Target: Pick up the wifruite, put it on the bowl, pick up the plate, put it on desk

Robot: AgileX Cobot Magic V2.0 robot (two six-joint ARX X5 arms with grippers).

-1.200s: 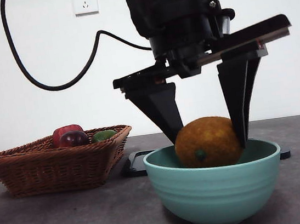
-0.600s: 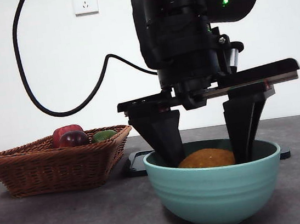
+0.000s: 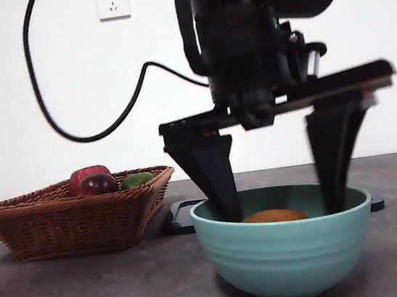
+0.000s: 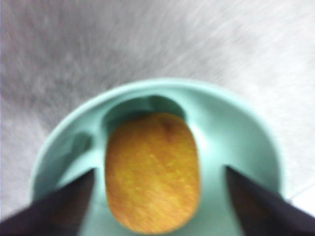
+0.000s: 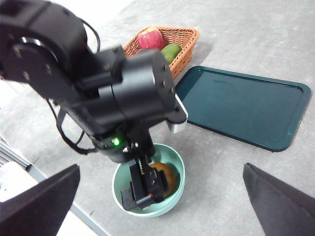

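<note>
The orange-brown wifruite lies at the bottom of the mint-green ribbed bowl, only its top showing over the rim. My left gripper reaches down into the bowl, open, one finger on each side of the fruit and clear of it. In the left wrist view the wifruite sits in the bowl with gaps to both fingers. From high above, the right wrist view shows my right gripper open, with the bowl and the dark green plate on the desk.
A brown wicker basket with a red apple, a dark red fruit and a green fruit stands left of the bowl. The plate's dark edge lies just behind the bowl. A black cable hangs from the left arm.
The left gripper lowered the wifruite into the bowl, then spread its fingers. The fruit has dropped from between them to the bowl's bottom.
</note>
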